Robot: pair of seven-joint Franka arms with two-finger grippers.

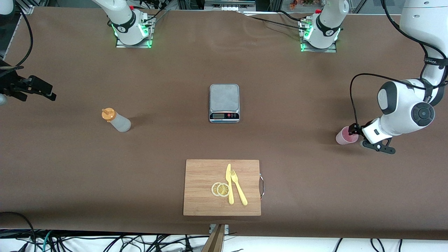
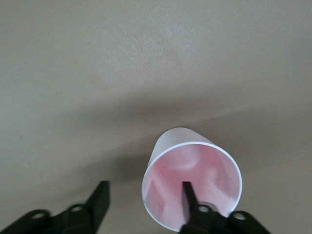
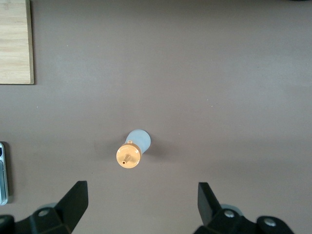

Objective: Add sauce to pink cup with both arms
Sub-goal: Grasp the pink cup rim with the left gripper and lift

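The pink cup [image 1: 344,137] stands upright toward the left arm's end of the table. My left gripper [image 1: 354,131] is down at its rim. In the left wrist view the pink cup [image 2: 190,163] has one finger [image 2: 189,195] inside it. The other finger [image 2: 100,197] is outside, apart from the wall, so the left gripper [image 2: 145,184] is open astride the rim. The sauce [image 1: 117,120], a whitish bottle with an orange cap, stands toward the right arm's end. My right gripper [image 1: 43,91] hangs open in the air near it. The right wrist view shows the sauce [image 3: 131,151] from above, ahead of the right gripper [image 3: 141,204].
A grey scale [image 1: 224,103] sits mid-table. Nearer to the front camera lies a wooden cutting board [image 1: 203,196] with a yellow knife [image 1: 229,183], a fork [image 1: 238,190] and lemon slices [image 1: 220,189]. The right wrist view catches the board's corner [image 3: 14,44].
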